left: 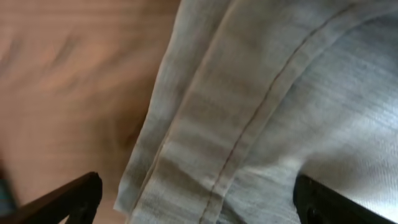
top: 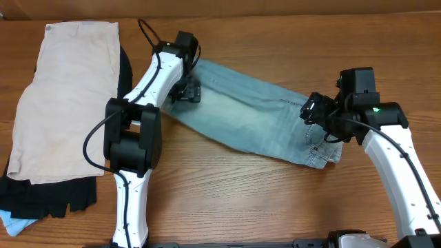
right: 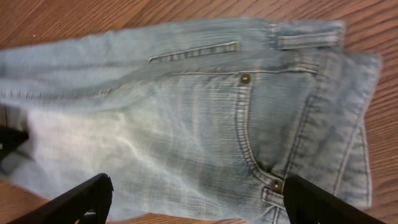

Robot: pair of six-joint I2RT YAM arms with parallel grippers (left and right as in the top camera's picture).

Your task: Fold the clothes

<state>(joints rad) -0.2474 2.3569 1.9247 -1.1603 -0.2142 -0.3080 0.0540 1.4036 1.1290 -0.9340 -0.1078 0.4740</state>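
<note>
The light-blue denim shorts (top: 255, 117) lie flat in a long strip, slanting from the upper middle of the table to the lower right. My left gripper (top: 187, 91) hovers open over their left end. In the left wrist view the cuffed hem (left: 205, 143) sits between the spread fingers of that gripper (left: 199, 208), and nothing is held. My right gripper (top: 314, 110) stands open above the waistband end. There the front pocket with its rivets (right: 273, 183) lies under the open right gripper (right: 199, 202). Cream-beige shorts (top: 65, 96) lie folded at the far left on black garments (top: 52, 196).
A scrap of pale blue cloth (top: 14, 222) shows under the black garments at the lower left corner. Bare wooden table (top: 262, 200) runs along the front between the two arm bases. The table's back edge is close behind the denim.
</note>
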